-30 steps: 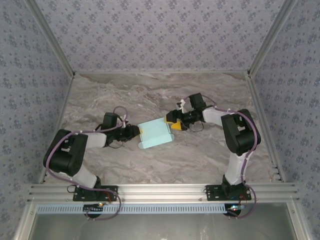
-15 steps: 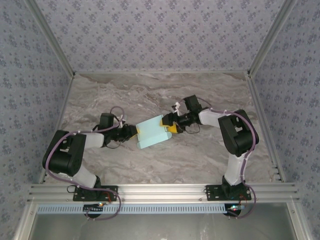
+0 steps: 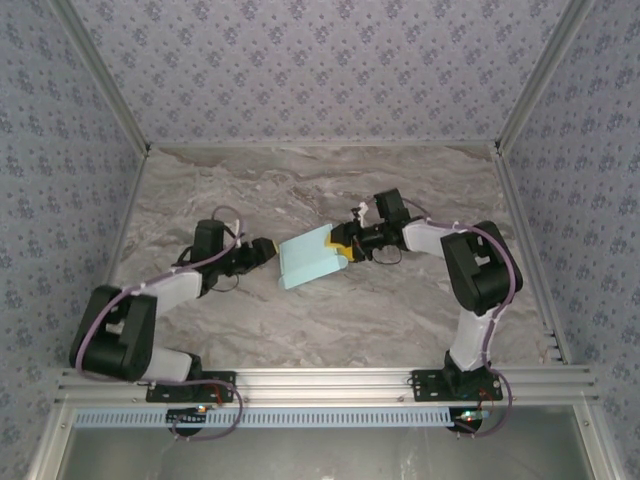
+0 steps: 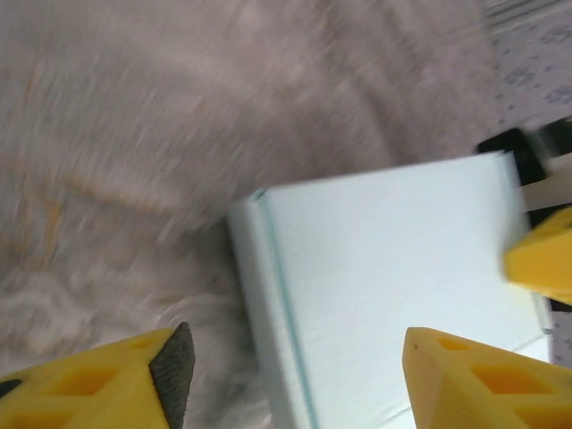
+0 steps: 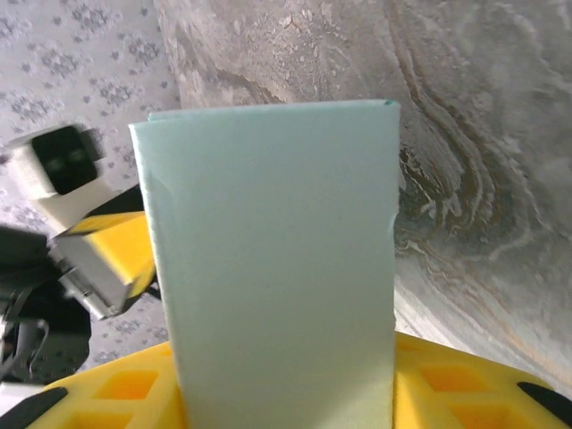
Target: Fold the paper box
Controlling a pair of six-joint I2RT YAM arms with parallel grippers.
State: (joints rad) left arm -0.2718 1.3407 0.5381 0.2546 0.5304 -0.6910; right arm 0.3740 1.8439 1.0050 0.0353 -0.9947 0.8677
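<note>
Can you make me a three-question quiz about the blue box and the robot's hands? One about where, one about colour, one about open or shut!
1. Where is the paper box?
A) between the two grippers
B) against the back wall
C) on the metal rail

2. What colour are the gripper fingers?
A) red
B) yellow
C) green

3. How do the left gripper's jaws stand?
A) open
B) shut on the box
C) shut on nothing

Answers: 1 A, the top view shows it between the hands, with the right gripper at its other end. 2 B, both wrist views show yellow. 3 A, the left wrist view shows a wide gap.
</note>
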